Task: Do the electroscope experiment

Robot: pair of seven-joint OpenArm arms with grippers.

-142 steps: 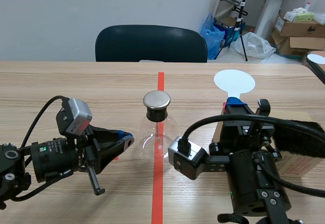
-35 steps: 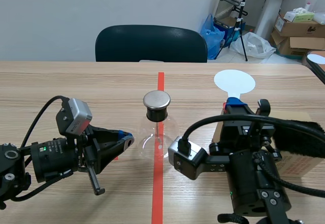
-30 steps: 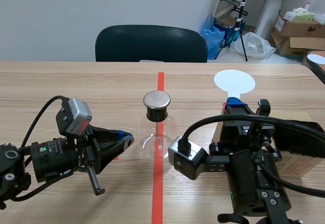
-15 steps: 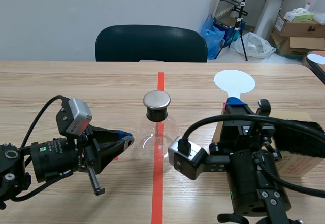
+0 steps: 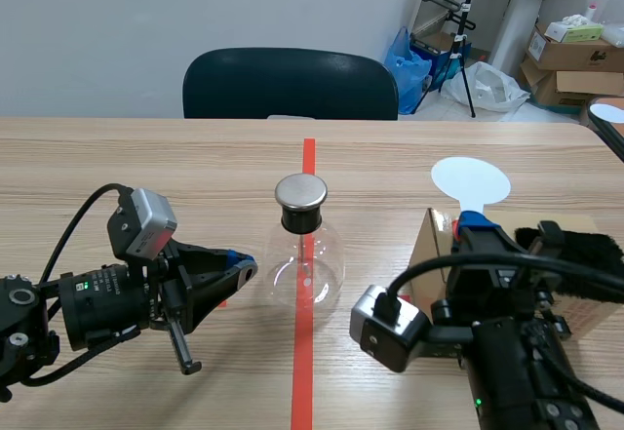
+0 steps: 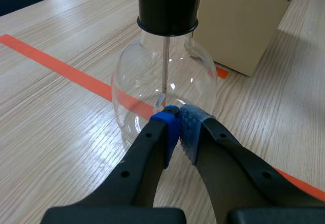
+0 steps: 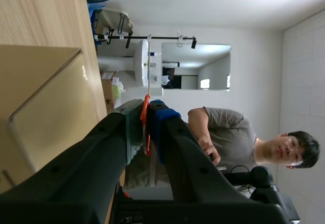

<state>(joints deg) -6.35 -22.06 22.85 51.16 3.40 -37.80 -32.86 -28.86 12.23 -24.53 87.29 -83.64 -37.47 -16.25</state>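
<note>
The electroscope, a clear glass flask [image 5: 304, 259] with a black stopper and a round metal cap [image 5: 300, 192], stands on the red tape line mid-table. My left gripper [image 5: 244, 269] lies low to its left, shut on nothing. In the left wrist view its blue pads [image 6: 177, 115] meet just in front of the flask [image 6: 165, 89], and a thin rod hangs inside the glass. My right gripper [image 5: 475, 220] is raised at the right, shut on the orange handle [image 7: 145, 117] of a white round paddle [image 5: 471, 178] standing above it.
A cardboard box [image 5: 580, 298] with black fur [image 5: 575, 247] on top sits under and behind the right arm; it also shows beyond the flask [image 6: 244, 21]. A dark chair [image 5: 290, 82] stands across the table. A person [image 7: 228, 132] shows far behind the right gripper.
The right arm has shifted to the right and toward the near edge, carrying the white paddle with it, away from the flask. The left arm and the flask have not moved.
</note>
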